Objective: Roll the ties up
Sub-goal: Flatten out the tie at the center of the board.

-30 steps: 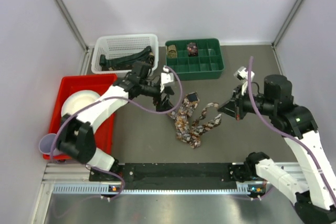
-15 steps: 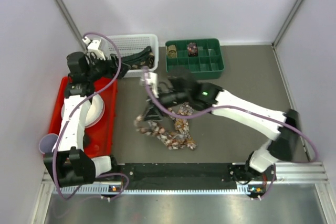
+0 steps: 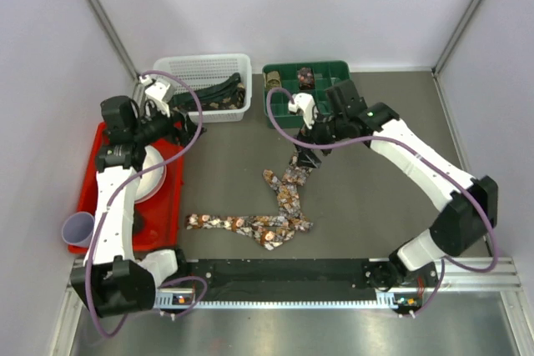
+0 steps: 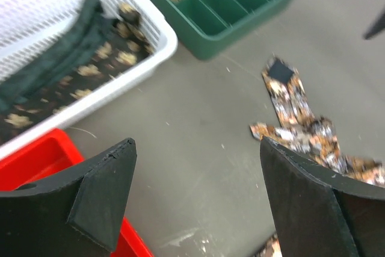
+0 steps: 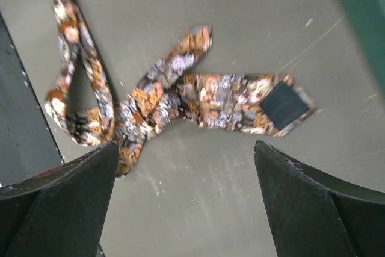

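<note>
A long brown-red floral fabric tie (image 3: 288, 199) lies unrolled in a loose L at the centre of the grey surface (image 3: 234, 172). The right end effector (image 3: 302, 152) hovers over the tie's 12 o'clock end, released, fingers spread with nothing between them. The left end effector (image 3: 185, 128), also released and empty, hangs at 10 o'clock beside a white plastic basket (image 3: 200, 62) holding a dark green tie (image 3: 213, 91). At 12 o'clock, a green compartment tray (image 3: 279, 111) holds two small coiled ties (image 3: 273, 81).
</note>
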Robot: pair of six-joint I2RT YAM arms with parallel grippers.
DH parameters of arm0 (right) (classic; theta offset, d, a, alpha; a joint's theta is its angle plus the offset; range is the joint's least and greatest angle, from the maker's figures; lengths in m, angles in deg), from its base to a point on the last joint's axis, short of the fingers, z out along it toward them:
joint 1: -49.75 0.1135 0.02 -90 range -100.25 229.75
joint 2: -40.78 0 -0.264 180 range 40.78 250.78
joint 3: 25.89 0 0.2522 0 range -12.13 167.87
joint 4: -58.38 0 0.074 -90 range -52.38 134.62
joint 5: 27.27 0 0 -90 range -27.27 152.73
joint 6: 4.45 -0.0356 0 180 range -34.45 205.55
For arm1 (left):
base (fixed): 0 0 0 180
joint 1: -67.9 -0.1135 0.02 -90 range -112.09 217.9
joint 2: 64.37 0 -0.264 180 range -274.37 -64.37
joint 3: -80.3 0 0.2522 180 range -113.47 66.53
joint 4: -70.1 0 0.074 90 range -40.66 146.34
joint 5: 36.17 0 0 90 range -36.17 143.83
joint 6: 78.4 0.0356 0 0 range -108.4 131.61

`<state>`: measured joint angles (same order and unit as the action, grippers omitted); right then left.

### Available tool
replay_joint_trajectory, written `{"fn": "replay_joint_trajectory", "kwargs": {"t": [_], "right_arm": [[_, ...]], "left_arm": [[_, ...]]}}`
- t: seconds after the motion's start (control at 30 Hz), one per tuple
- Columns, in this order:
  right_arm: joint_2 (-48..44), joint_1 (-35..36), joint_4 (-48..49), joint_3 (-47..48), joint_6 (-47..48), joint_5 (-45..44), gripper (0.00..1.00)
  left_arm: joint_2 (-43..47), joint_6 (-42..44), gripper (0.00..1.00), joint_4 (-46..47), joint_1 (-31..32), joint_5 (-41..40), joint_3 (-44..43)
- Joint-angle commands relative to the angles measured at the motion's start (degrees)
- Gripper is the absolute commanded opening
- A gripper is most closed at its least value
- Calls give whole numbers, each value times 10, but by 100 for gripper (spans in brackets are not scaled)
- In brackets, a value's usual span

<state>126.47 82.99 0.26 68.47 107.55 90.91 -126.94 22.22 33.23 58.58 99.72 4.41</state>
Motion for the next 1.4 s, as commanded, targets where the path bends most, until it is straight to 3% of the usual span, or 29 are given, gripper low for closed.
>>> {"fn": "replay_joint_trajectory", "kwargs": {"t": [0.0, 0.13, 0.33, 0.53, 0.6, 0.7, 0.73, 0.83, 0.87, 0.93, 0.97, 1.03, 1.17, 1.27, 1.37], "right_arm": [[62, 0, -5, -11, 3, -1, 92], [127, 31, 31, -10, -66, -11, 90], [208, 60, 66, -4, -69, -14, 88], [257, 90, 59, 5, -59, -2, 74], [264, 90, 70, 1, -64, -3, 65], [268, 84, 54, 4, -57, -1, 21], [261, 69, 50, -6, -63, 5, 0], [207, 0, 52, -66, -100, -21, 0], [164, -23, 56, -86, -113, -33, 0], [123, -77, 62, -137, -142, -61, 0], [100, -130, 60, -150, -154, -73, 0], [40, -188, 51, -181, -179, -98, 0], [-44, -307, 38, -220, -188, -152, 0], [-79, -330, 47, -256, -191, -189, 0], [-81, -350, 50, -274, -200, -188, 0]], "left_arm": [[-23, 64, 87, -31, -1, 53, -1], [-39, 73, 87, -29, -1, 50, -8], [-48, 103, 87, -60, -2, 57, -12], [-48, 132, 87, -88, -1, 53, -10], [-48, 136, 87, -89, -1, 50, -8], [-53, 142, 87, -95, -2, 56, -6], [-55, 148, 87, -101, -1, 70, -8], [-74, 254, 87, -194, 13, 83, -26], [-84, 342, 87, -232, 20, 82, -30], [-96, 424, 87, -322, 57, 63, -27], [-107, 495, 87, -347, 74, 33, -22], [-117, 545, 87, -371, 136, -2, 6], [-139, 566, 87, -285, 206, -63, 66], [-197, 567, 84, -256, 236, -86, 63], [-277, 546, 77, -290, 249, -70, 10]]}}
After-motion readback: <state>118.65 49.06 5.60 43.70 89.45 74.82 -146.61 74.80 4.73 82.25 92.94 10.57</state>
